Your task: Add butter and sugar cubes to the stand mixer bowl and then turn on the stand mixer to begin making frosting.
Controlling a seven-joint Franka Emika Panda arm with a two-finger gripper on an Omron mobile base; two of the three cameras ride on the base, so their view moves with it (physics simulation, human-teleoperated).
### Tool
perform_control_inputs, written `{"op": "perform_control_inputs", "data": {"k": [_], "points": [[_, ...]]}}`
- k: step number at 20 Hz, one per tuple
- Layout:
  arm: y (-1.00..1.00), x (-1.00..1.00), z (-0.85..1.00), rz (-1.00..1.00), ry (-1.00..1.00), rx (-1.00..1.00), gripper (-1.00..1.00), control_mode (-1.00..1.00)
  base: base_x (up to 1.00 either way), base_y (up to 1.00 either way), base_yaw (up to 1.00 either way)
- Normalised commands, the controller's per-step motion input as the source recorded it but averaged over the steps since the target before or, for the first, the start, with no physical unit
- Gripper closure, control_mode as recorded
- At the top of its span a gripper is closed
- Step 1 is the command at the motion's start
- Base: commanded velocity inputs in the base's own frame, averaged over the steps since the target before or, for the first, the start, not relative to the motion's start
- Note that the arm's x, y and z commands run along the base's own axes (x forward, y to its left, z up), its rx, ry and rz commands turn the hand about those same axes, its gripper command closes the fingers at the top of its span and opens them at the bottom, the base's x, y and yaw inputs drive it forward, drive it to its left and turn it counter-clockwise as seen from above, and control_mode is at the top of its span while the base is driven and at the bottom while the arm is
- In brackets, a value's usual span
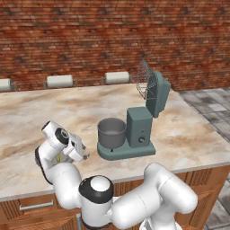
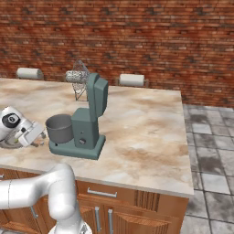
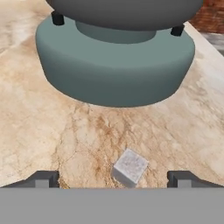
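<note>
open gripper (image 3: 113, 178) over a sugar cube (image 3: 129, 168)
jaws spread wide, grasping nothing — the cube lies on the marble counter (image 3: 39, 127) between the fingertips, just in front of the stand mixer (image 3: 113, 65) base and its bowl (image 1: 111, 132).

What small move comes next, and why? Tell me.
Probably move the gripper forward and slightly down around the sugar cube, then close. Its jaws stand wide open either side of the cube, which lies loose on the counter just short of the stand mixer base.
</note>
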Motion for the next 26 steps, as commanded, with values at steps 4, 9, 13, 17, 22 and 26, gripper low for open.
{"op": "perform_control_inputs", "data": {"k": [4, 9, 13, 17, 22, 26], "points": [[-0.28, -0.02, 0.0, 0.0, -0.01, -0.02, -1.0, -1.0, 0.0, 0.0, 0.0], [-0.14, 0.0, -0.07, 0.0, 0.0, -0.01, -1.0, -1.0, 0.0, 0.0, 0.0], [0.0, 0.0, -0.25, 0.0, 0.0, -0.01, -1.0, -1.0, 0.0, 0.0, 0.0], [0.02, 0.0, -0.29, 0.0, 0.0, 0.0, -1.0, -1.0, 0.0, 0.0, 0.0], [0.08, -0.01, -0.23, 0.0, 0.0, 0.0, -1.0, -1.0, 0.0, 0.0, 0.0], [0.19, 0.0, -0.31, 0.0, 0.0, 0.0, -1.0, -1.0, 0.0, 0.0, 0.0]]}}
